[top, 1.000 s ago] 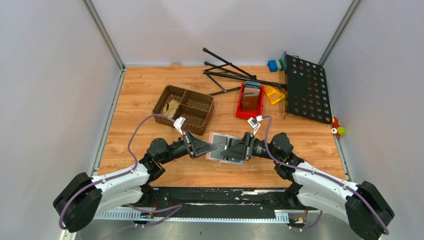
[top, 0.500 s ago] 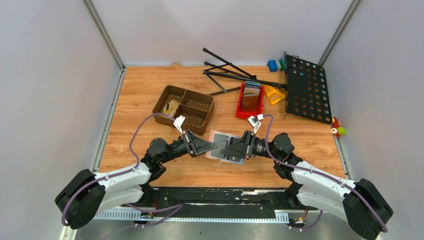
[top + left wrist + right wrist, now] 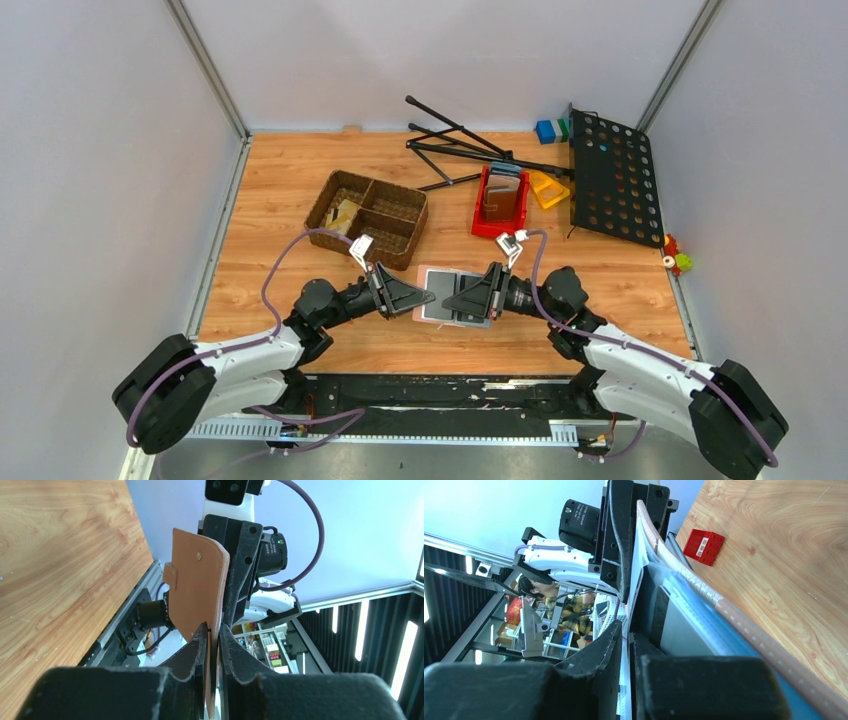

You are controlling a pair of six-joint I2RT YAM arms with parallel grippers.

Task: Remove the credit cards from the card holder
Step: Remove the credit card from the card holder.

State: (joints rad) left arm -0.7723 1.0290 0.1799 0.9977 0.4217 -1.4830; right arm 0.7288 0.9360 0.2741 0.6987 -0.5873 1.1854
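The card holder hangs open above the table between my two grippers, light grey inside with a taupe-brown rim. My left gripper is shut on its left flap. In the left wrist view the brown outside stands edge-on in the shut left gripper. My right gripper reaches to the fold. In the right wrist view the right gripper is shut on a thin silvery grey card beside a dark slot strip. The black card is hidden.
A wicker basket stands behind the left arm. A red bin with wallets, a yellow piece, a folded black stand and a black perforated panel lie at the back right. Blue and green blocks sit in the far corner.
Both grippers and the card holder have stayed in about the same place. The right gripper has closed further.
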